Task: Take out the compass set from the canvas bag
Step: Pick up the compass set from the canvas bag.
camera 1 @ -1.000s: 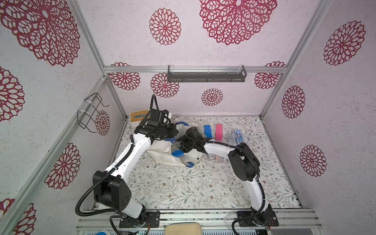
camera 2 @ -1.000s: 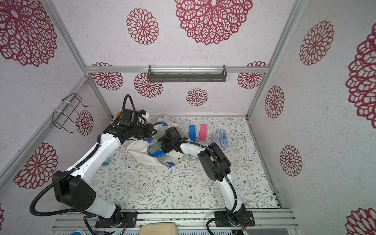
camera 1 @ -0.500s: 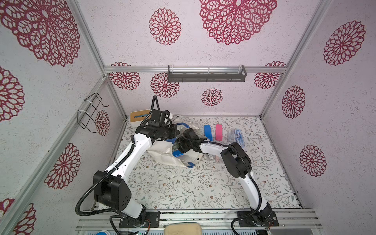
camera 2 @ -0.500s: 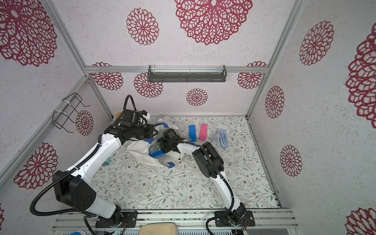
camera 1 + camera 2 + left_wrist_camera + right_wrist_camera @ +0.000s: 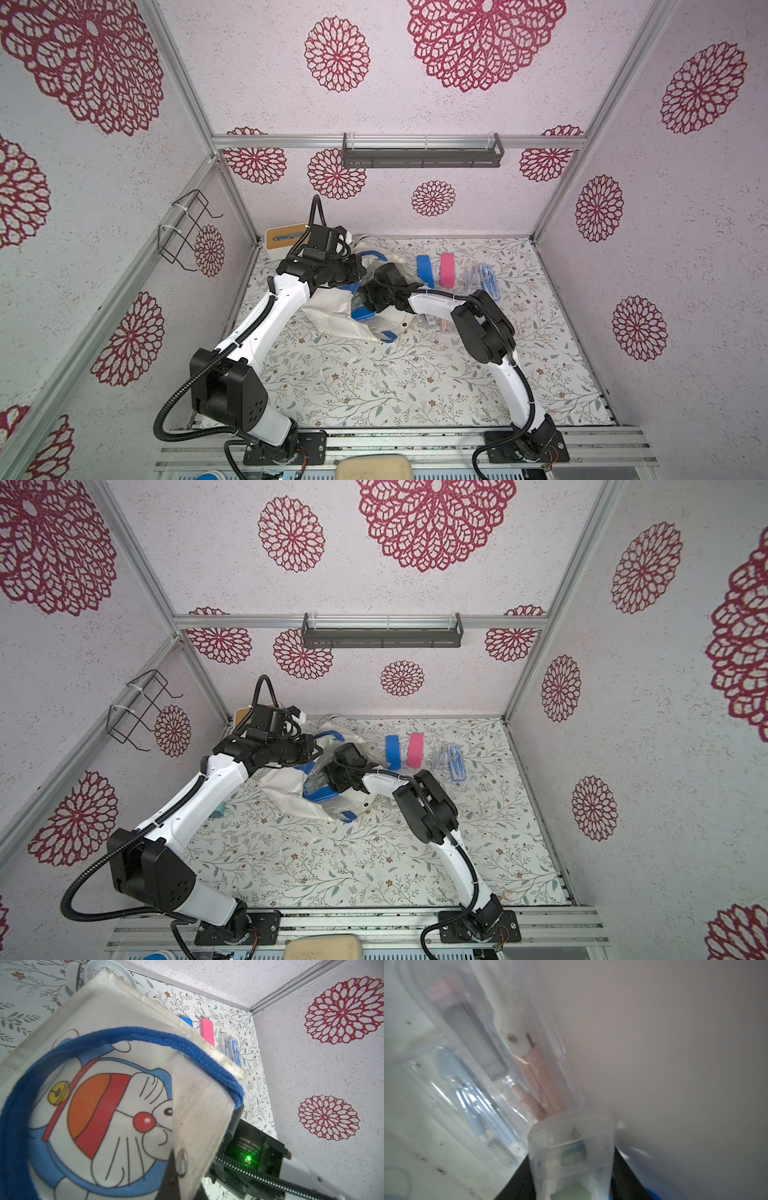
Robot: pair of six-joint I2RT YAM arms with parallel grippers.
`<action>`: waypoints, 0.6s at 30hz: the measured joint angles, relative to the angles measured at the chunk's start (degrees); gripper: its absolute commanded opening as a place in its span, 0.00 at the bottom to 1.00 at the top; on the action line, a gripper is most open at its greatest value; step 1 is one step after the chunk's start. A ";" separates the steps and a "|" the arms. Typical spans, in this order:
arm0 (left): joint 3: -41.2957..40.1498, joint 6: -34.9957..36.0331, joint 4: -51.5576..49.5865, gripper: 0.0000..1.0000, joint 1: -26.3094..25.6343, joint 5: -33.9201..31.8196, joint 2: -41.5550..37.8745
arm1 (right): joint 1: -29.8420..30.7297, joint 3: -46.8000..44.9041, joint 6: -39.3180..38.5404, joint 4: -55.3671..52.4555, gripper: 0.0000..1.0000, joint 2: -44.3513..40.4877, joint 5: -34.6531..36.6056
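"DAMIA…" on black motor housing (image 5: 249, 1147)

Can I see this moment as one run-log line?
left jaws: shut on canvas bag | right jaws: inside bag, around clear case, grip unclear

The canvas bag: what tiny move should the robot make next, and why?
Probably squeeze the right pincer firmly onto the clear case between its jaws, before pulling. The left pincer grips the canvas bag by its edge, and the case lies inside the bag.
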 measured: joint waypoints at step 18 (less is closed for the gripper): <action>2.97 -2.14 2.29 0.00 2.45 -0.81 3.58 | -3.48 -9.70 -20.02 -14.80 0.33 -22.34 -0.26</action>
